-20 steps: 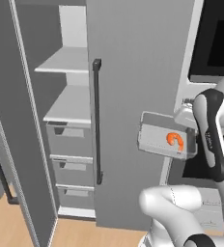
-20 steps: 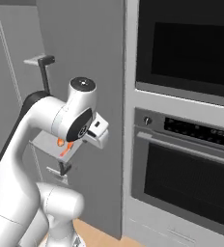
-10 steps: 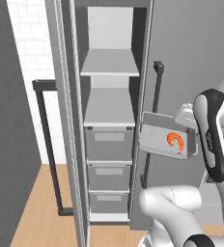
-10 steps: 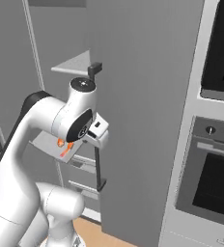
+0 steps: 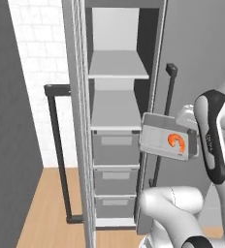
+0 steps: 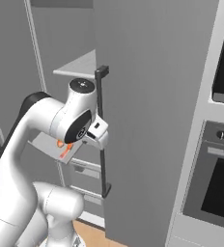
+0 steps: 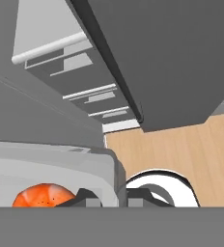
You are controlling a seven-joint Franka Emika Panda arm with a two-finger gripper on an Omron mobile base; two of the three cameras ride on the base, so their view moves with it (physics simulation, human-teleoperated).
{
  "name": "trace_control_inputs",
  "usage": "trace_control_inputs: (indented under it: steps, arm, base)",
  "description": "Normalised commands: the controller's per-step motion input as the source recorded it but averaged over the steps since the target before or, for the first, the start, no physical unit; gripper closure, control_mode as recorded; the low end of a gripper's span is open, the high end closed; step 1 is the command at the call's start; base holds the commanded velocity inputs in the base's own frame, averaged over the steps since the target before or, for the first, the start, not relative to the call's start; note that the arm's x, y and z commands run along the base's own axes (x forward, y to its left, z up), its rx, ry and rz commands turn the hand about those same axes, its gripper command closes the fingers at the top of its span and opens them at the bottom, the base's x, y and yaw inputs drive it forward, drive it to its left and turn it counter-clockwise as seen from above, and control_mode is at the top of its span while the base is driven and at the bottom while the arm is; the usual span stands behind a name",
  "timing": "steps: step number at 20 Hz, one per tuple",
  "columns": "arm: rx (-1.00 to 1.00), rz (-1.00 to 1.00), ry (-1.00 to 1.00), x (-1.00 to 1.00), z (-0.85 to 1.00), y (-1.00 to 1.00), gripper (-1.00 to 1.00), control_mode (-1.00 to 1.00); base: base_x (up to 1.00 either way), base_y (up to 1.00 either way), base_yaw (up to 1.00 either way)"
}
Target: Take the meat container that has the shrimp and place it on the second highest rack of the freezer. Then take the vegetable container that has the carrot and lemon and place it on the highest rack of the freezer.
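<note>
Base has swung round since the earlier frames: freezer interior now sits nearly square-on in the left base view, where a second ago it was off to the left at an angle. Arm pose and load look unchanged through that.

Gripper is clenched on the right rim of the meat container, carried in the air, tilted so its open face shows toward the left base camera. Shrimp sits at the tub's right end, next to the hand. In the hand view the tub wall runs between the two fingertips, shrimp just left of them.

Tub hangs in front of the open freezer door's edge, just right of the compartment, level with the top drawer. Highest rack and second highest rack both bare, both above the tub. Long black door handle runs behind the wrist in the right base view; wall oven further right.
</note>
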Motion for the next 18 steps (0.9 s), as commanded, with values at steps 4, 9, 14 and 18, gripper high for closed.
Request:
trace_control_inputs:
  steps: [4,9,14,18]
  arm:
    - [0.0,0.0,0.0,0.0,0.0,0.0,1.0,1.0]
    - [0.0,0.0,0.0,0.0,0.0,0.0,1.0,1.0]
    - [0.0,0.0,0.0,0.0,0.0,0.0,1.0,1.0]
    - [0.0,0.0,0.0,0.0,0.0,0.0,1.0,1.0]
  base:
    - [0.55,0.16,-0.15]
    - [0.09,0.42,-0.17]
    - [0.01,0.29,-0.04]
    - [0.05,0.0,0.0]
